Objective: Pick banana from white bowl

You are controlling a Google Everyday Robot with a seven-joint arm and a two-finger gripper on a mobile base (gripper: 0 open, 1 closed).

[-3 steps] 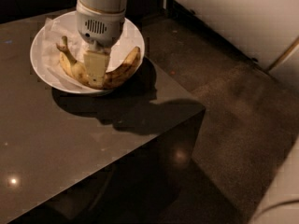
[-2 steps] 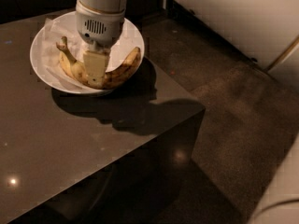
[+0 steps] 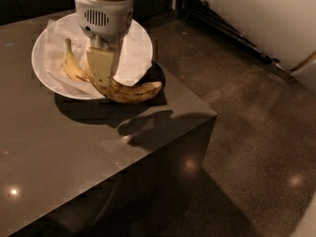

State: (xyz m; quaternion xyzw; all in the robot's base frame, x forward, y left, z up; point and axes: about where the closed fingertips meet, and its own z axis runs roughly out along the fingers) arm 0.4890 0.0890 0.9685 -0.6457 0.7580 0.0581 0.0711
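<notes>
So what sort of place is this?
Probably a kitchen or break area: a dark polished counter, a speckled hard floor, and a paper-lined white bowl, where the end effector grips the mottled banana.

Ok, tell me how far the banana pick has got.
Done: the hand is over the white bowl, shut on the banana. In hand: the lift, it seems; the banana's end juts over the rim. Left: carrying it clear of the bowl, away from the brighter banana lying inside.
</notes>
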